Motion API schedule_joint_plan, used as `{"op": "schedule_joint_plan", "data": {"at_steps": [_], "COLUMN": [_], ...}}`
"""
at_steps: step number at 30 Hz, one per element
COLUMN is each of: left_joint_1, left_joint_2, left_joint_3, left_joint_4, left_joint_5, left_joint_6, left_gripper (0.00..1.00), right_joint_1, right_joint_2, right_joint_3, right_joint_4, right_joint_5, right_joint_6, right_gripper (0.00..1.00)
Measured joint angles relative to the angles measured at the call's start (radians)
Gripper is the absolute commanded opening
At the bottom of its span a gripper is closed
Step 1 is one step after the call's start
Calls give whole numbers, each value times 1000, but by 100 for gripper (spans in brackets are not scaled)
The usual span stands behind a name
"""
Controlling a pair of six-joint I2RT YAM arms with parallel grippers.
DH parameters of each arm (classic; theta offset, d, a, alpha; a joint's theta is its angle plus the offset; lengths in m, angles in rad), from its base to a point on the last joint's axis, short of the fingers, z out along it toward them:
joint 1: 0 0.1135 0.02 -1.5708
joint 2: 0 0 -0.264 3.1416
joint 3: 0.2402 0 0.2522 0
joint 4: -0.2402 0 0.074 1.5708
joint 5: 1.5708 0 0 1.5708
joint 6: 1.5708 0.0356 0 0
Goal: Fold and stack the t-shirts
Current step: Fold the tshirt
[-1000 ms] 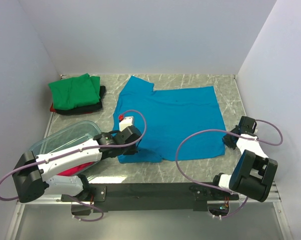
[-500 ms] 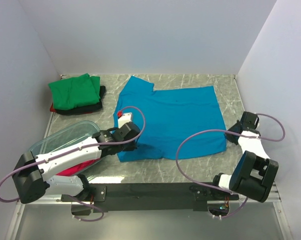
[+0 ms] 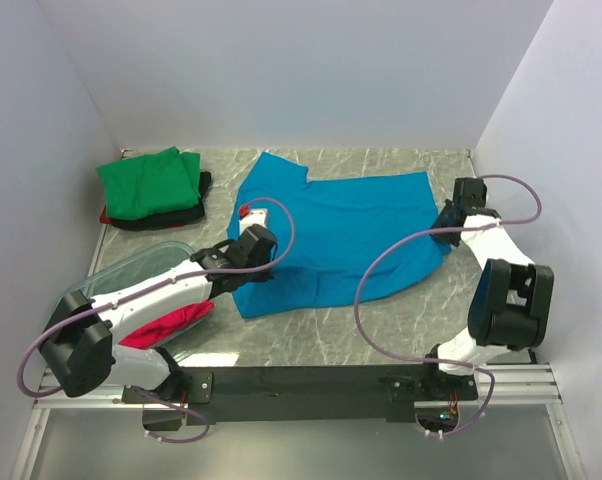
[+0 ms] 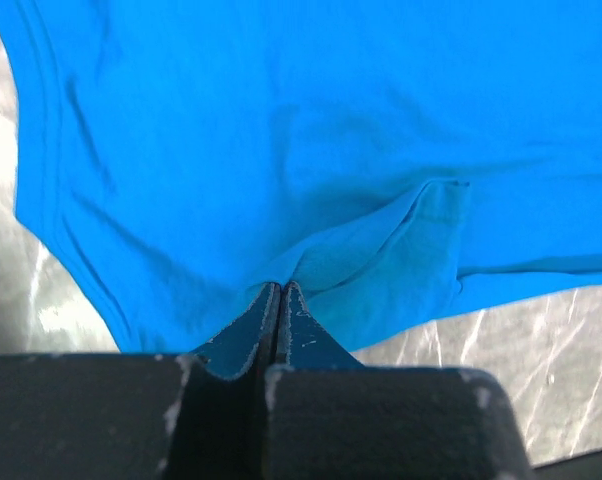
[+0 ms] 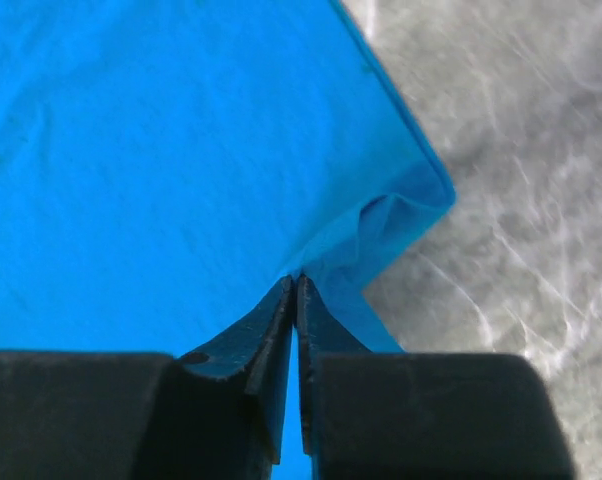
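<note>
Two pincers are clenching cloth at once. The left pincer point(image 4: 278, 290) is gripping a raised pleat at the near left hem of the bright blue t-shirt point(image 3: 331, 225), while the right pincer point(image 5: 296, 282) is nipping the near right corner, with blue cloth bunching just ahead of its closed tips.

Around those grips the shirt is lying spread across the middle of the worktop point(image 3: 381, 335), neck end toward the left. A second ago its near hem was resting flat and closer to the arm bases. Now both arms are carrying that hem away from the bases, the right one much further than the left, so the near right corner is riding up over the body of the shirt. To my eye the first fold is under way but not laid down yet, and the cloth between the two grips is sagging unevenly.

Further out, the green t-shirt point(image 3: 146, 182) is sitting folded on the black t-shirt point(image 3: 198, 203) at the far left, and the magenta-red t-shirt point(image 3: 171, 323) is waiting crumpled in the clear bin point(image 3: 131, 275).
</note>
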Motion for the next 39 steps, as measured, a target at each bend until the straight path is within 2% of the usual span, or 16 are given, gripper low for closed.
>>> {"op": "schedule_joint_plan", "data": {"at_steps": [1,2,5,6,8,13,16,22,31,39], "left_joint_1": [15,30,69,81,107,193,248,333,379,408], "left_joint_2": [2,2,8,12,21,37,38,38,38,38], "left_joint_3": [0,0,11,18,31,42,42,45,52,52], "left_joint_4": [13,27,58,70,94,140,156,189,204,222], "left_joint_5": [7,13,25,27,37,64,82,140,194,226], "left_joint_6": [13,23,50,61,79,119,135,159,179,179], "left_gripper": [1,0,1,1,1,1,1,1,1,1], "right_joint_1": [4,6,10,11,11,11,11,11,7,2], "right_joint_2": [18,31,28,16,-29,-184,-216,-134,-74,-10], "right_joint_3": [19,33,49,48,34,-38,-90,-158,-166,-167], "right_joint_4": [-6,-6,-7,-8,-4,-23,-31,-64,-39,4], "right_joint_5": [-5,-8,-10,-5,9,76,130,135,74,56], "right_joint_6": [-4,-7,-10,-9,-8,-5,4,12,27,44], "right_gripper": [21,28,39,47,52,52,53,53,52,45]}}
